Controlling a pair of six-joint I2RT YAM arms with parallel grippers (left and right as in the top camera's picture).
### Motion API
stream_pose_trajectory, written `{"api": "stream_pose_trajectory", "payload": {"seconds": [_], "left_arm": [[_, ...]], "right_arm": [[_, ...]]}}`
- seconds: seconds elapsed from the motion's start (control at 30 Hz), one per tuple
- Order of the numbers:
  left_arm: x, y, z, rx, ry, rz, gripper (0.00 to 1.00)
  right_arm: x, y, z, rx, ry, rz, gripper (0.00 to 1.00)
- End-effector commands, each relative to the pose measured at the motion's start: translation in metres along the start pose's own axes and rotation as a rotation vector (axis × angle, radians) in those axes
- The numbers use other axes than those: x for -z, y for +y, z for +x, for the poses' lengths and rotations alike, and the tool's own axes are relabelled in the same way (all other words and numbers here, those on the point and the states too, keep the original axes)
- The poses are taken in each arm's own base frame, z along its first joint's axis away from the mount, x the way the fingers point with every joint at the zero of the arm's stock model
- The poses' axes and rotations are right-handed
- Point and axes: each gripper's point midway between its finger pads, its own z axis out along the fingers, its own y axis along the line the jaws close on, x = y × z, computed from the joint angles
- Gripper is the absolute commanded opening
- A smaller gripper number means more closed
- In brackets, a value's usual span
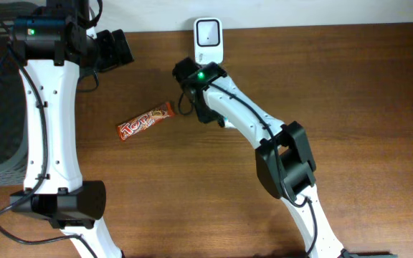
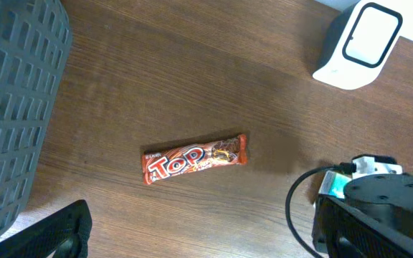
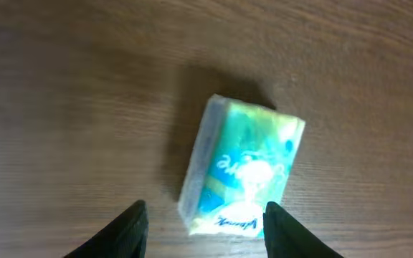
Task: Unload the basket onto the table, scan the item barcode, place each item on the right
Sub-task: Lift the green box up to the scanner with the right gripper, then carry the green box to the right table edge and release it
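Here, packet (image 3: 242, 165) (tilted) lies between jaws.

A small soft pack (image 3: 246, 168) in glossy green-and-blue wrap with white script lies flat on the wood table (image 1: 350, 86), face up and slightly askew. In the overhead view it is hidden. 1 candy bar (image 1: 145, 122) in a red-orange wrapper lettered "Top" in white lies flat and face up, on a diagonal, well apart from the pack. The white scanner (image 1: 208, 39), with a dark-framed window, stands at the table's far edge, beyond both items and touching neither.
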Motion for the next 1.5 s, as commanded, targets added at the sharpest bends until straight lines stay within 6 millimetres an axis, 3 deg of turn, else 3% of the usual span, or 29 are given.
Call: {"api": "stream_pose_trajectory", "payload": {"seconds": [0.0,0.1,0.27,0.33,0.43,0.5,0.63,0.7,0.77,0.83,0.9,1.0,1.2,1.37,1.47], "left_arm": [[-0.001,-0.001,-0.001,-0.019,-0.004,-0.003,0.99],[-0.001,-0.001,-0.001,-0.019,-0.004,-0.004,0.99],[-0.001,-0.001,-0.001,-0.019,-0.004,-0.003,0.99],[-0.001,-0.001,-0.001,-0.019,-0.004,-0.003,0.99],[-0.001,-0.001,-0.001,-0.019,-0.004,-0.003,0.99],[-0.001,-0.001,-0.001,-0.019,-0.004,-0.003,0.99],[-0.001,-0.001,-0.001,-0.019,-0.004,-0.003,0.99],[-0.001,-0.001,-0.001,-0.019,-0.004,-0.003,0.99],[-0.001,-0.001,-0.001,-0.019,-0.004,-0.003,0.99],[-0.001,-0.001,-0.001,-0.019,-0.004,-0.003,0.99],[-0.001,-0.001,-0.001,-0.019,-0.004,-0.003,0.99],[-0.001,-0.001,-0.001,-0.019,-0.004,-0.003,0.99],[-0.001,-0.001,-0.001,-0.019,-0.004,-0.003,0.99],[-0.001,-0.001,-0.001,-0.019,-0.004,-0.003,0.99],[-0.001,-0.001,-0.001,-0.019,-0.004,-0.003,0.99]], "right_arm": [[-0.025,-0.011,0.007,-0.032,0.02,0.082,0.49],[-0.034,-0.01,0.01,-0.034,0.023,0.082,0.39],[-0.042,-0.006,0.012,-0.034,0.021,0.077,0.31],[-0.043,-0.007,0.012,-0.034,0.021,0.077,0.04],[-0.036,-0.007,0.005,0.003,0.011,0.049,0.04],[-0.013,-0.014,-0.019,-0.003,-0.031,-0.012,0.04],[0.058,-0.03,-0.088,-0.049,-0.206,-0.325,0.04],[0.105,-0.036,-0.127,-0.052,-0.351,-0.62,0.04],[0.141,-0.041,-0.155,-0.043,-0.477,-0.9,0.04],[0.153,-0.051,-0.173,-0.087,-0.532,-1.059,0.04],[0.149,-0.054,-0.185,-0.113,-0.555,-1.145,0.04],[0.133,-0.042,-0.198,-0.135,-0.561,-1.24,0.04],[0.105,-0.028,-0.212,-0.229,-0.521,-1.324,0.04],[0.088,-0.047,-0.218,-0.287,-0.532,-1.252,0.04],[0.085,-0.078,-0.223,-0.306,-0.571,-1.218,0.04]]}}
